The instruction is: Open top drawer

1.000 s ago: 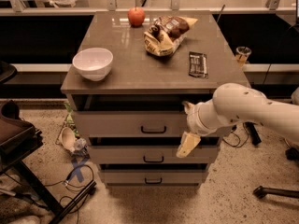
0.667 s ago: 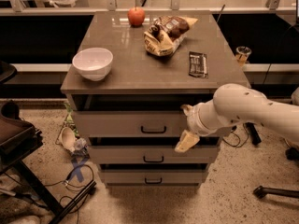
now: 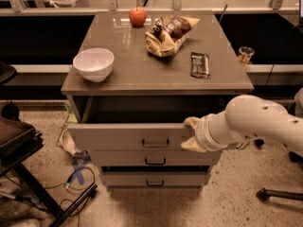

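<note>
1. The top drawer [image 3: 128, 137] is being drawn out of the cabinet. A second ago its front was sitting close under the cabinet top [image 3: 142, 79]. It is now being held well forward, and a dark opening is being exposed behind it.
2. The gripper [image 3: 191, 135] is being kept at the upper edge of the drawer front, right of the wire pull [image 3: 155, 143], which is being left untouched. The claw is partly open; whether it is being closed cannot be told.
3. The arm [image 3: 255, 122] is being carried back with the drawer, which suggests the pull is being made from that edge.
4. The two lower drawers [image 3: 155, 161] are being left in place beneath.
5. The task is being judged as mostly done. At most, a little more pull may be needed before release.
</note>
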`<state>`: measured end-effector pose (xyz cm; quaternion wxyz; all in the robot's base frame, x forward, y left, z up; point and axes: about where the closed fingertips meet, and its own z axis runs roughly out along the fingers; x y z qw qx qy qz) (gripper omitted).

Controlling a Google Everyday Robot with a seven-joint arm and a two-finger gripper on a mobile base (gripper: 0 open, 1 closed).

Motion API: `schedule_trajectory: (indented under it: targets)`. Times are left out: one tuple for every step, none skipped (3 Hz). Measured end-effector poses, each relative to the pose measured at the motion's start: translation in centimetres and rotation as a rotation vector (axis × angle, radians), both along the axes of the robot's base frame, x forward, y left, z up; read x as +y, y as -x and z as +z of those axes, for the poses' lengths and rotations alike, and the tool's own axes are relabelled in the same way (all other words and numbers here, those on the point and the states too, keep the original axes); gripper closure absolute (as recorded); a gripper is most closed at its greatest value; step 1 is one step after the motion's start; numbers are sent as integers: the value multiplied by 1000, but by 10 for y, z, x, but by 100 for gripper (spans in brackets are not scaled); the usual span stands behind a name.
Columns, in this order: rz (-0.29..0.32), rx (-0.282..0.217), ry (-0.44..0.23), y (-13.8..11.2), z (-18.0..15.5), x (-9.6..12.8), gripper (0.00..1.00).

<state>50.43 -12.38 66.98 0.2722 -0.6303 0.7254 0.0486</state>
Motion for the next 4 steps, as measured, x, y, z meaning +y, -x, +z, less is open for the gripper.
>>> schedule_trajectory:
  targets:
    - [0,0,0,0,9,0,96]
    - [0,0,0,0,14,0,100]
    - [0,0,0,0,15,0,100]
    - [0,0,0,0,20,0,85]
